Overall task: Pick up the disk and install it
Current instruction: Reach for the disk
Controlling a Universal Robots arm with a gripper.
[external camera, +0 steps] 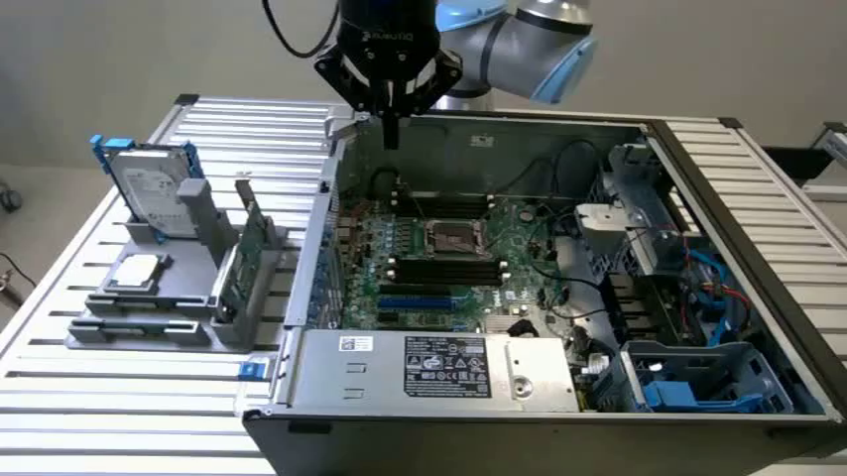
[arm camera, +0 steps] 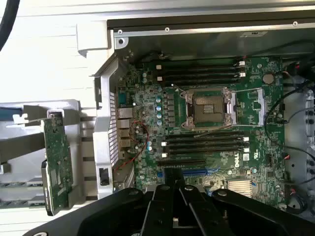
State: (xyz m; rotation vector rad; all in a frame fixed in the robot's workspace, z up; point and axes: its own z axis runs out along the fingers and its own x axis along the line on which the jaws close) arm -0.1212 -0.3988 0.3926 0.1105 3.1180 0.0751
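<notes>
Disk point(external camera: 149, 188) stands upright in a grey holder point(external camera: 146, 327) on the slatted tabletop point(external camera: 79, 397), at the exterior view's left, a square chip point(external camera: 137, 271) and green card point(external camera: 240, 266) beside it. Rightward sits the open computer case point(external camera: 530, 139), motherboard point(external camera: 450, 268) exposed. Over its back wall, well apart from the disk, the fingers point(external camera: 389, 129) are pressed together, holding nothing.
</notes>
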